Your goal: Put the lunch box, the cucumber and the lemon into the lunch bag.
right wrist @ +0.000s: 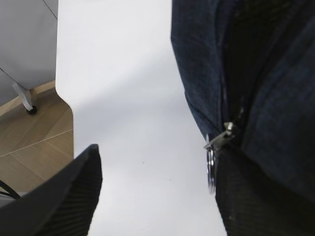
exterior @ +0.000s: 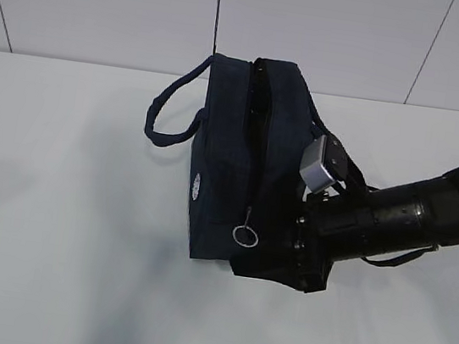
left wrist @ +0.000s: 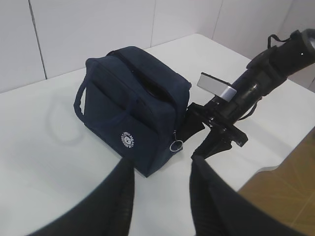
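The dark navy lunch bag (exterior: 232, 155) stands on the white table (exterior: 55, 199) with its silver ring pull (exterior: 245, 235) hanging at the near end of the top zipper. It also shows in the left wrist view (left wrist: 133, 108) and the right wrist view (right wrist: 256, 64). My right gripper (right wrist: 157, 162) is open and empty at the bag's near right corner, one finger (right wrist: 251, 196) right beside the ring pull (right wrist: 211, 169). My left gripper (left wrist: 160, 164) is open and empty, back from the bag. The lunch box, cucumber and lemon are out of view.
The table's edge (right wrist: 66, 98) lies left of my right gripper, with wooden floor (right wrist: 34, 142) beyond it. The right arm (exterior: 411, 215) stretches in from the right. A grey panelled wall (exterior: 318, 30) stands behind the table.
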### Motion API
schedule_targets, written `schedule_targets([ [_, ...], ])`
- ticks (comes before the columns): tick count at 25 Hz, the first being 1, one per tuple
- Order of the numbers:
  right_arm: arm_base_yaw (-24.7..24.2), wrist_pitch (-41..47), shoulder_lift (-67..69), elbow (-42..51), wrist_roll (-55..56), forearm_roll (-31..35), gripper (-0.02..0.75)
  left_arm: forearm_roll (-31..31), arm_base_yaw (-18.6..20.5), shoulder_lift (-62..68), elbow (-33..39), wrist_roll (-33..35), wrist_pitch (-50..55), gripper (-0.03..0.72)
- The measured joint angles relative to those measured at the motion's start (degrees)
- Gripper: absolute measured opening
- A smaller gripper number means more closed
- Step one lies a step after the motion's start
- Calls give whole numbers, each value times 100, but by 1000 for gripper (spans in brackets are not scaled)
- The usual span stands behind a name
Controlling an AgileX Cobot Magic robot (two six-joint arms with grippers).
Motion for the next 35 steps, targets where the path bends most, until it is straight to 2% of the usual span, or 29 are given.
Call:
schedule_targets([
  [8,0,0,185,0,-3,52,536,0,0,0,0,0,0,272],
  [16,0,271,487,0,-181,592,501,8,0,0,0,0,0,272],
  [24,0,355,487,0,-241,792,486,8,0,0,0,0,0,271],
  [35,0,288,487,0,-254,828,262,8,0,0,0,0,0,267],
])
